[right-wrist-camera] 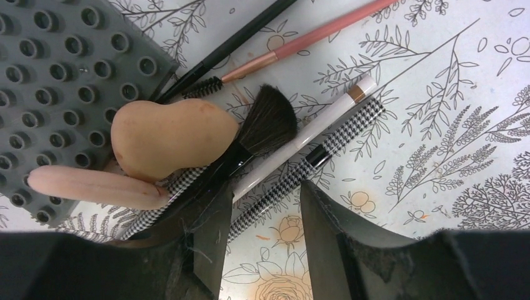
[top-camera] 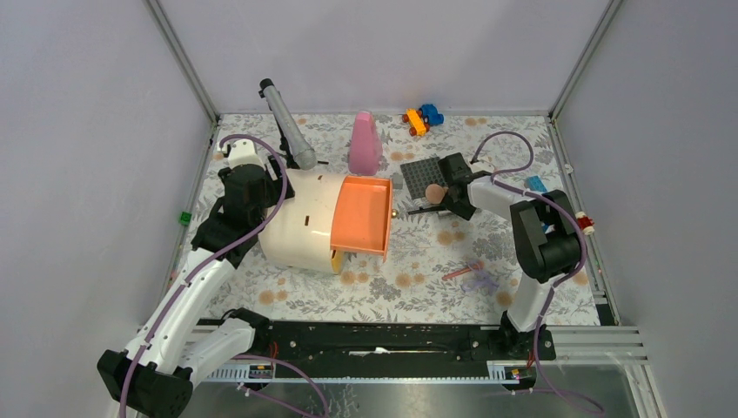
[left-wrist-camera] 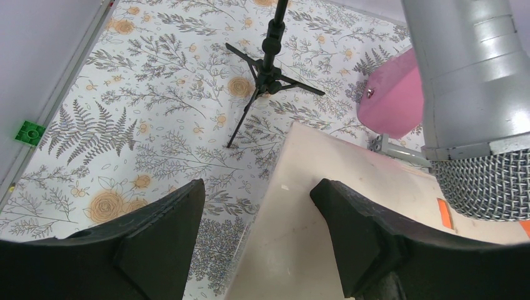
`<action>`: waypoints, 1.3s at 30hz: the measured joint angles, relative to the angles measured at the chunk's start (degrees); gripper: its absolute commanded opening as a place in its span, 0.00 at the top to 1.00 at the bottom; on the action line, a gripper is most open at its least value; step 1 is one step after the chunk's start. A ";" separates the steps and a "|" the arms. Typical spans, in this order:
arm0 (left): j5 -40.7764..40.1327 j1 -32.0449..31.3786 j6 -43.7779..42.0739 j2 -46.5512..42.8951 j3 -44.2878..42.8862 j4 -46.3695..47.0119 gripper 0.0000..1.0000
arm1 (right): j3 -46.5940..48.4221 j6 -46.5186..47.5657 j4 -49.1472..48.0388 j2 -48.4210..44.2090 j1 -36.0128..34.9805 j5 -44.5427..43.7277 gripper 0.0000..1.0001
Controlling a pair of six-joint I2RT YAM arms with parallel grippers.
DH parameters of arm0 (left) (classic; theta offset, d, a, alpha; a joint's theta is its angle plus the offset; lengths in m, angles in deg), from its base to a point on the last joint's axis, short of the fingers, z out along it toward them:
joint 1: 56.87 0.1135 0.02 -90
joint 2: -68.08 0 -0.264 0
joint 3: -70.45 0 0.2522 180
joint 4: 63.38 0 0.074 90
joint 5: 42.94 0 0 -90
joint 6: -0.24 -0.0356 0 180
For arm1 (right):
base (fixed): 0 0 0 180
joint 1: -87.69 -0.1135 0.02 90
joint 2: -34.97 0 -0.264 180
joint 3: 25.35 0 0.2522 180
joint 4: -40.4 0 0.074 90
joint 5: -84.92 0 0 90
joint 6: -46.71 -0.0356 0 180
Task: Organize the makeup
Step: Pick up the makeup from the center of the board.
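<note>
The makeup lies in a heap beside the grey studded plate (right-wrist-camera: 56, 81): a peach egg-shaped sponge (right-wrist-camera: 172, 137), a round peach puff (right-wrist-camera: 94, 186) seen edge-on, a black fan brush (right-wrist-camera: 262, 122), a white stick (right-wrist-camera: 312, 134), a houndstooth-handled brush (right-wrist-camera: 340, 134), a pink pencil (right-wrist-camera: 312, 37) and a black wand (right-wrist-camera: 231, 47). My right gripper (right-wrist-camera: 262, 215) is open just above the table, and the houndstooth handle runs between its fingertips. The sponge also shows in the top view (top-camera: 433, 190) by the right gripper (top-camera: 438, 202). My left gripper (left-wrist-camera: 256, 200) is open and empty over the edge of the cream organiser (left-wrist-camera: 325, 206).
The cream organiser (top-camera: 296, 222) has an orange drawer (top-camera: 361, 213) pulled out toward the centre. A grey microphone (top-camera: 287, 131) on a tripod and a tall pink cone bottle (top-camera: 364, 144) stand behind it. A toy vehicle stands at the back. A thin pink stick (top-camera: 461, 273) lies front right.
</note>
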 measured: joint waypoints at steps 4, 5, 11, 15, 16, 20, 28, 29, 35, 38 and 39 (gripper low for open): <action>0.09 0.00 -0.02 0.00 0.00 0.02 0.23 | 0.63 0.15 -0.28 0.52 0.02 0.04 0.56; 0.13 0.00 -0.02 0.00 0.00 0.02 0.23 | 0.63 0.17 -0.17 0.52 0.02 0.04 0.58; 0.26 0.00 -0.02 0.00 0.00 0.04 0.23 | 0.52 0.35 -0.28 0.52 0.02 0.02 0.59; 0.39 0.00 -0.02 0.00 0.00 0.04 0.23 | -0.33 0.33 -1.29 0.11 0.02 0.02 0.59; 0.42 0.00 -0.02 0.00 0.00 0.07 0.23 | -0.76 0.35 -1.51 -0.20 0.02 0.02 0.59; 0.61 0.00 -0.02 0.00 0.00 0.07 0.23 | -4.61 0.39 -1.73 -2.97 0.02 0.00 0.59; 0.92 0.00 -0.04 0.00 0.02 0.13 0.23 | -13.16 1.27 -0.04 -10.36 0.07 -0.61 0.61; 0.96 0.00 -0.04 0.00 0.02 0.13 0.23 | -13.66 1.55 0.28 -10.91 0.07 -0.61 0.65; 1.07 0.00 -0.04 0.00 0.02 0.13 0.23 | -14.12 3.06 0.66 -11.30 0.07 -0.70 0.92; 1.16 0.00 -0.04 0.00 0.02 0.15 0.23 | -14.86 3.72 0.15 -12.28 0.07 -0.59 1.00; 1.22 0.00 -0.04 0.00 0.02 0.15 0.23 | -15.47 4.13 0.00 -13.25 0.07 -0.48 1.00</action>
